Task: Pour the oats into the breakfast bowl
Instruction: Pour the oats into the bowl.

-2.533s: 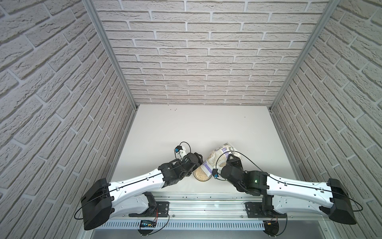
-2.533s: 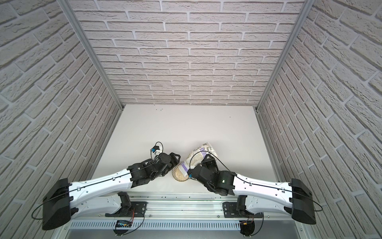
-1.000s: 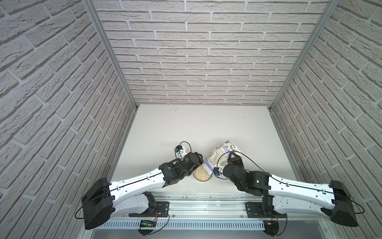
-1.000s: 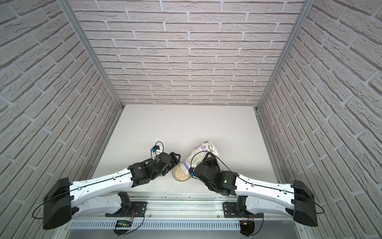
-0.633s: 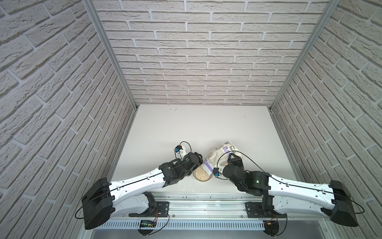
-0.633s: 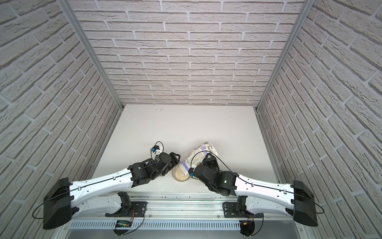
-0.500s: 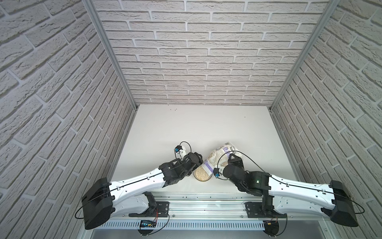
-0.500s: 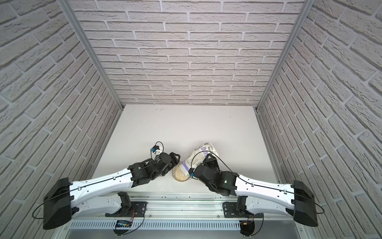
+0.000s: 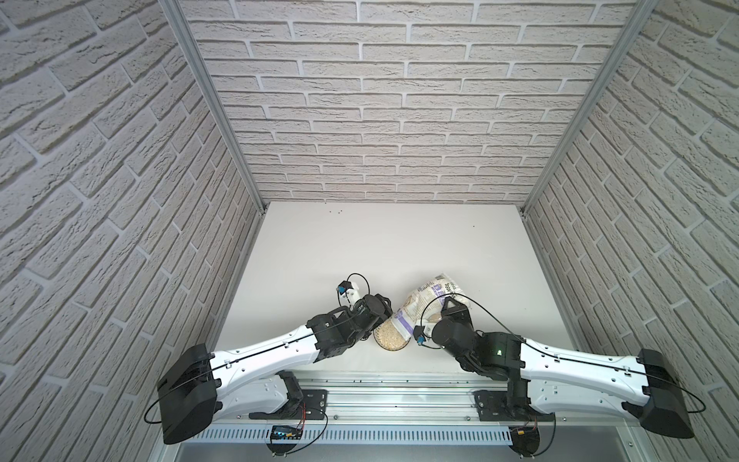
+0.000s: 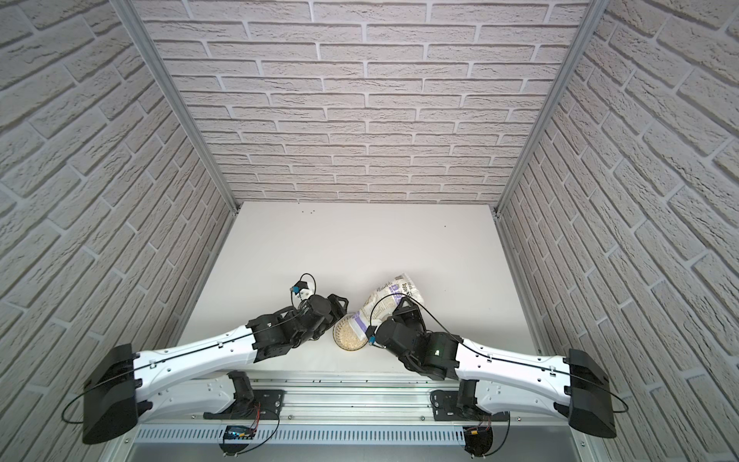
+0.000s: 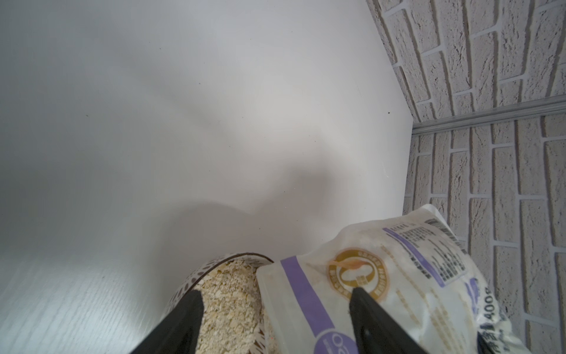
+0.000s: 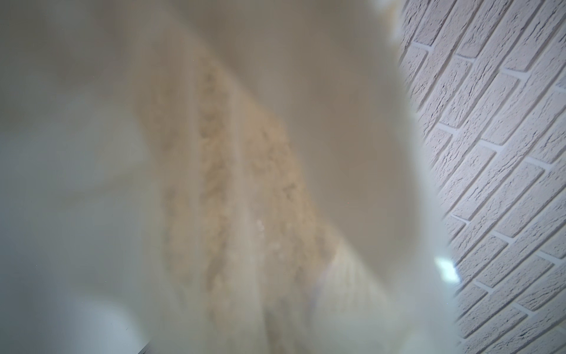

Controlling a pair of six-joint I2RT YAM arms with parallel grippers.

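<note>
Barely anything has shifted since the earlier frames: my right fingers (image 9: 448, 305) keep the oatmeal pouch (image 9: 430, 296) clamped, mouth-down over the breakfast bowl (image 11: 196, 277) on the counter (image 9: 360, 248), my left fingers (image 11: 186, 318) stand wide astride its rim, and oats (image 11: 226, 306) nearly fill it, so pouring looks almost complete.

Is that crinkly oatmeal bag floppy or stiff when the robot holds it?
Probably floppy: the crinkly white plastic pouch with purple trim looks creased and sagging in the right end effector. Likely light, since many pale oat flakes already lie in the small patterned bowl.
</note>
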